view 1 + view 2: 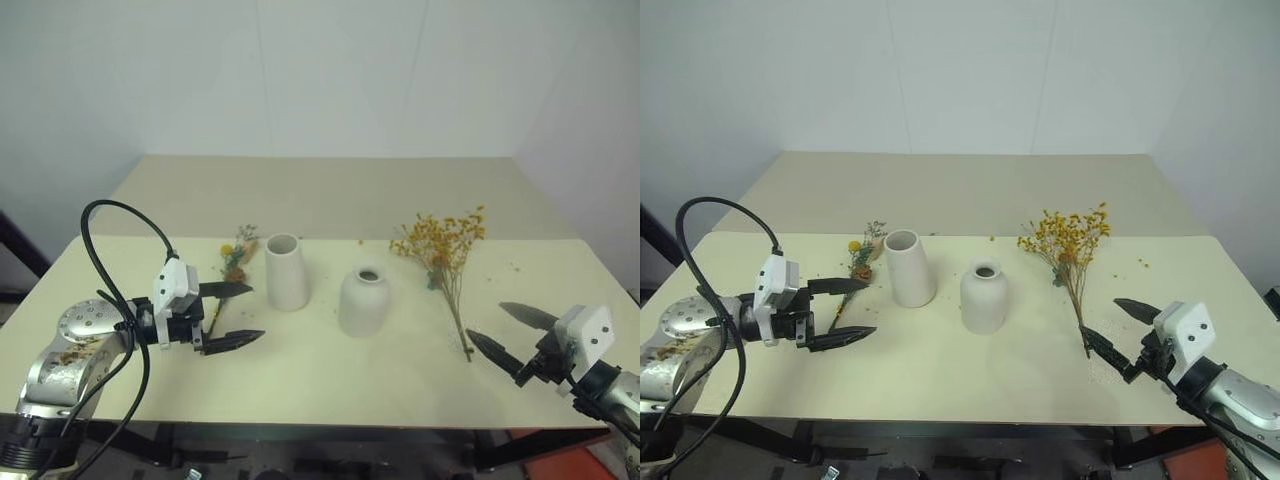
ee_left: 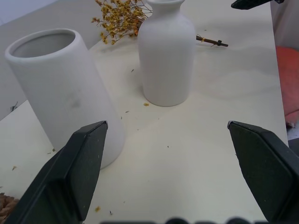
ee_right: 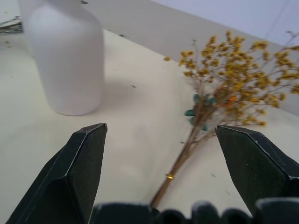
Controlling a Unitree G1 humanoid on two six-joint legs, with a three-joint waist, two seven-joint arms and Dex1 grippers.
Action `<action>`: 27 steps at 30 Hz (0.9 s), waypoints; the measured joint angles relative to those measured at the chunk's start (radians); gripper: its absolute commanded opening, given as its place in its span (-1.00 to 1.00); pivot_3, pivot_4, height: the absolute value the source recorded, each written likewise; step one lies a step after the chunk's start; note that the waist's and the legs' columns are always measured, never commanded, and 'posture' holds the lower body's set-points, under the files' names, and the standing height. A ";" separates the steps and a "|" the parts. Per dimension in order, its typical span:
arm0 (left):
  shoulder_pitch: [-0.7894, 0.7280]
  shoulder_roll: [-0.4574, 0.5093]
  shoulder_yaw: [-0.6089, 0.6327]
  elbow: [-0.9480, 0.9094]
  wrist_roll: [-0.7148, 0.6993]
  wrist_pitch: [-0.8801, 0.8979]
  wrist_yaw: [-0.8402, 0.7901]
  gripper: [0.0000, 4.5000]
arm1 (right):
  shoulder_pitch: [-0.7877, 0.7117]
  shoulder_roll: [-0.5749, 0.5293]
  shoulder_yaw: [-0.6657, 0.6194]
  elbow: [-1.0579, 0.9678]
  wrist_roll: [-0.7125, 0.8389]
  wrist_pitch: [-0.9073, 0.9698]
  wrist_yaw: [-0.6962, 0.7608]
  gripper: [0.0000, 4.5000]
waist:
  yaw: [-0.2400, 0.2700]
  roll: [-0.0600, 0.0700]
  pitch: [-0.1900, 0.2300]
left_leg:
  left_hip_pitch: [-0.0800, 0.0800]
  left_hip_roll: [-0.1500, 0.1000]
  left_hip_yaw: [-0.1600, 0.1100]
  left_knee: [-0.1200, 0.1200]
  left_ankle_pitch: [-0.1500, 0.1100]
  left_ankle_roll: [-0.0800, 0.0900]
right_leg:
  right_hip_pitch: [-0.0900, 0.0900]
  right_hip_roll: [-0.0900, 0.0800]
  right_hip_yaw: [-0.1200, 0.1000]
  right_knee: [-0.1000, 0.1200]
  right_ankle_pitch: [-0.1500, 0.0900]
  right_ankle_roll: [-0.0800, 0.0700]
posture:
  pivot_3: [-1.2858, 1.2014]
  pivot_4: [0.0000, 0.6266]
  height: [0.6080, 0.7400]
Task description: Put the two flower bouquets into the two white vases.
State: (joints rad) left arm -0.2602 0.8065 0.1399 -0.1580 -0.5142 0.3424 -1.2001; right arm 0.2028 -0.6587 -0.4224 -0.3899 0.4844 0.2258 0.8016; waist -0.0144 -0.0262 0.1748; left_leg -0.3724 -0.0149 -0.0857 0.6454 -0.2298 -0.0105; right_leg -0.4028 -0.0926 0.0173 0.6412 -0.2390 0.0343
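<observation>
Standing upright mid-surface (image 1: 330, 385) are the tall vase (image 1: 286, 271) and, just right of it, the short vase (image 1: 362, 301). Slim sprig bunch (image 1: 236, 254) lies left of the tall vase; bushy yellow bouquet (image 1: 442, 248) lies right of the short one. Left pincer (image 1: 232, 314) and right pincer (image 1: 508, 334) are both spread, empty.

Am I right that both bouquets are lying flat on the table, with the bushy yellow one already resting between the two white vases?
Not quite. Both bouquets do lie flat on the table, but the bushy yellow bouquet is not between the vases: it lies to the right of the shorter rounded vase, while the slim sprig bunch lies left of the taller tapered vase. The left eye view shows this.
</observation>
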 measured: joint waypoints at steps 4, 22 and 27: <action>0.000 -0.005 -0.001 0.000 -0.001 0.000 -0.002 1.00 | 0.005 0.000 -0.001 -0.016 0.007 0.016 -0.015 0.93 | 0.000 0.000 0.000 | 0.000 0.000 0.000 0.000 0.000 0.000 | 0.000 0.000 0.000 0.000 0.000 0.000 | 0.03 -0.52 1.00; -0.033 -0.012 -0.001 -0.001 -0.008 0.011 0.000 1.00 | -0.120 -0.087 0.050 -0.035 -0.016 0.277 -0.155 0.93 | -0.001 0.000 0.000 | 0.000 0.000 0.000 0.000 0.000 0.000 | 0.000 0.000 0.000 0.000 0.000 0.000 | 0.03 -0.52 1.00; -0.119 -0.025 -0.014 -0.034 -0.070 0.106 0.022 1.00 | -0.244 -0.105 0.101 -0.062 0.005 0.497 -0.249 0.93 | 0.000 0.000 0.000 | -0.002 0.000 0.000 0.000 0.000 0.000 | -0.001 0.000 0.000 0.000 0.000 0.000 | 0.03 -0.52 1.00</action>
State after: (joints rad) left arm -0.3790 0.7815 0.1257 -0.1916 -0.5842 0.4486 -1.1779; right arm -0.0409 -0.7635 -0.3217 -0.4523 0.4893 0.7226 0.5530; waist -0.0145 -0.0264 0.1750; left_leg -0.3745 -0.0150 -0.0855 0.6455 -0.2297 -0.0105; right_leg -0.4041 -0.0926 0.0170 0.6408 -0.2387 0.0347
